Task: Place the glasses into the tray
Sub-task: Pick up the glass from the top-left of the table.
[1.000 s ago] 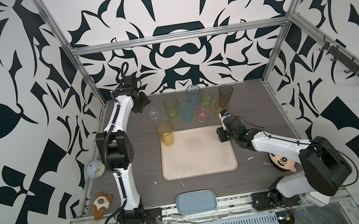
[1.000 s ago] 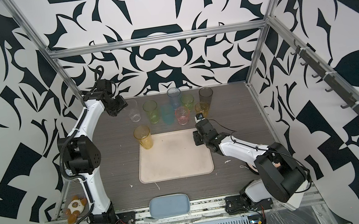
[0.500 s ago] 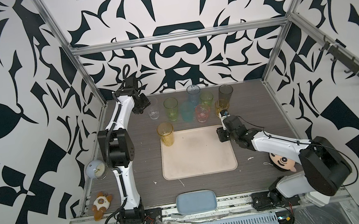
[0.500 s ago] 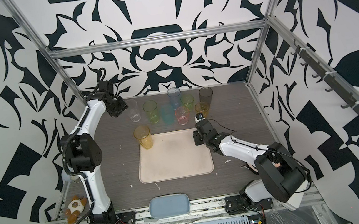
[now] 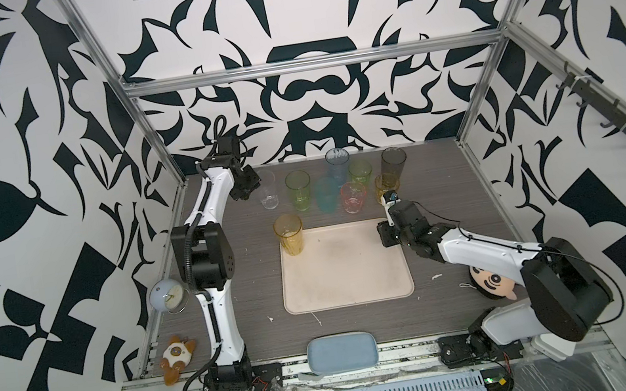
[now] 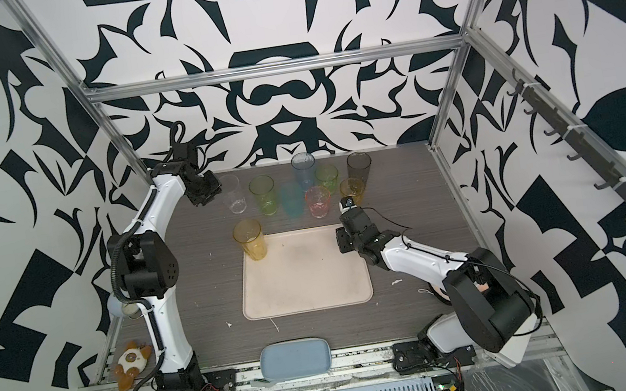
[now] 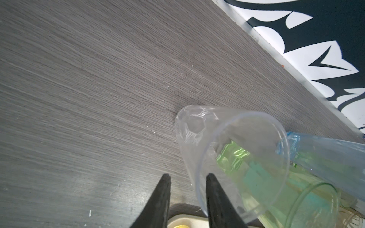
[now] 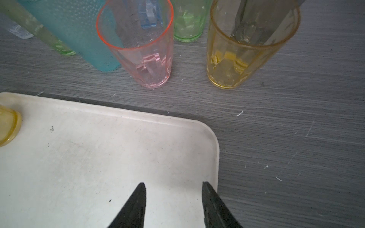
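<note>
Since the dark wood-grain desk (image 5: 257,287) has to serve both arms, the cream tray (image 5: 344,267) lies in its middle, where either arm can reach it. Most of the tray is bare. Only the tall yellow glass (image 5: 289,235) stands on it, upright in the far left corner, and I'd guess it sits there to leave room for the rest.

The other eight glasses stand upright on the desk in a loose cluster just beyond the tray's far edge. The colourless glass (image 5: 267,189) is at the left end, a little apart from the tall green glass (image 5: 299,190), which makes it the easy one to take from that side. The pink glass (image 8: 141,49) and the short amber glass (image 8: 245,45) stand nearest the tray's far right corner.

The left jaws are at the colourless glass's rim with only a narrow gap between them. They seem to straddle its near wall for a rim pinch. Desk shows between the outer finger and the glass, so I judge it is not yet gripped.

The right jaws are about half open and hold nothing. They hover over the tray's far right corner, facing the pink and amber glasses.
</note>
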`<state>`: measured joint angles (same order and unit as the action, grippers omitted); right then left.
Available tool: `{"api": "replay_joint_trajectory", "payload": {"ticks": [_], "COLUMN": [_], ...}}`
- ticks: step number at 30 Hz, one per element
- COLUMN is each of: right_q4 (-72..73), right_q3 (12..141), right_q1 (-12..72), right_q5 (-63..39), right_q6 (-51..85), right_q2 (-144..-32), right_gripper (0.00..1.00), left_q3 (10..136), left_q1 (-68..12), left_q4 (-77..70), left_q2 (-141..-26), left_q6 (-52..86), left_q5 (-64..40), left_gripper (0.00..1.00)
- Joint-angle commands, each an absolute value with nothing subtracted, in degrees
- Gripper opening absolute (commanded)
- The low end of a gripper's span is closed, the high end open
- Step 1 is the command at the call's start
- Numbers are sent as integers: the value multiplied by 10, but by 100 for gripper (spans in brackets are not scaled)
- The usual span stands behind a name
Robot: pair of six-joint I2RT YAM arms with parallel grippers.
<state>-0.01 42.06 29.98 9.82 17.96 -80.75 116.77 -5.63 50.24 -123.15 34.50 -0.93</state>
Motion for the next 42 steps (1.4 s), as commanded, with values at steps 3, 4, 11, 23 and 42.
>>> {"api": "replay_joint_trajectory", "payload": {"ticks": [3,4,11,23,42], "right_q4": [-3,-3,-4,-6,-8], "right_q3": [444,444,445,446,448], "right_q1": [300,300,301,300,301], "right_q5": [101,101,102,103,104], "right_q6": [181,181,180,180,180], "right_q2": [-813,-813,-814,-812,-816], "right_gripper": [49,49,49,49,49], "left_q3": [1173,1171,1169,1167,1178], "left_q1": [-50,-50,-50,-49,-47], "left_q4": [519,518,517,517,543], "left_q2": [-1240,-1240,-1246,-1253,-1249], "left_q6": [344,344,343,340,323], "left_q5": [-11,-11,-14,-17,3], "left_gripper": [31,29,24,20,13]}}
